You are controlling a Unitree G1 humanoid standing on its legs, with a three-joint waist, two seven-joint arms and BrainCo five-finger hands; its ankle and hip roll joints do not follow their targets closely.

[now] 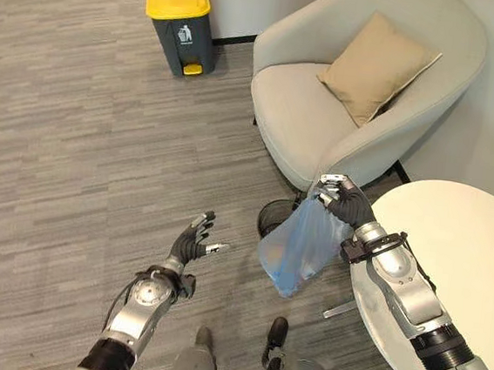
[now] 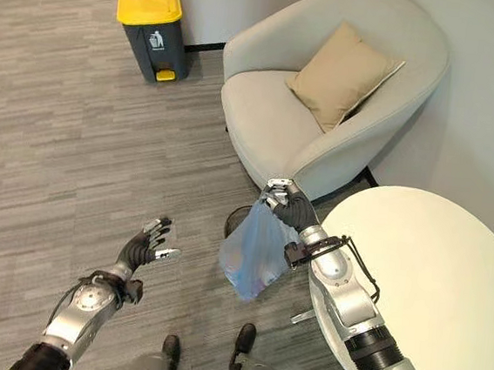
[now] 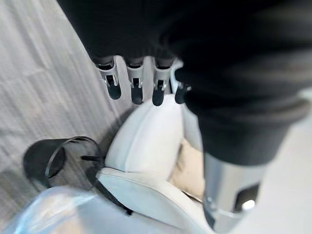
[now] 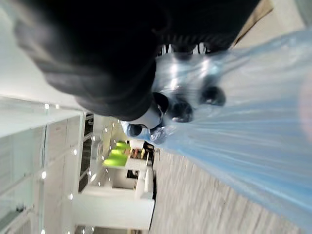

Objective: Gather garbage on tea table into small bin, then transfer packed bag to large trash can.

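Fingers of my right hand (image 1: 343, 201) are curled round the gathered neck of the blue plastic bag (image 1: 300, 247), which hangs above the floor beside the small black bin (image 1: 272, 215); its contents I can't make out. My left hand (image 1: 191, 241) hovers with fingers spread, holding nothing. Far off stands the yellow-lidded trash can (image 1: 181, 23).

A grey wood-grain floor (image 1: 68, 133) carries a yellow-lidded trash can (image 1: 180, 25) at upper left, a beige armchair (image 1: 361, 91) at upper right, and a small black bin (image 1: 275, 216) at centre.
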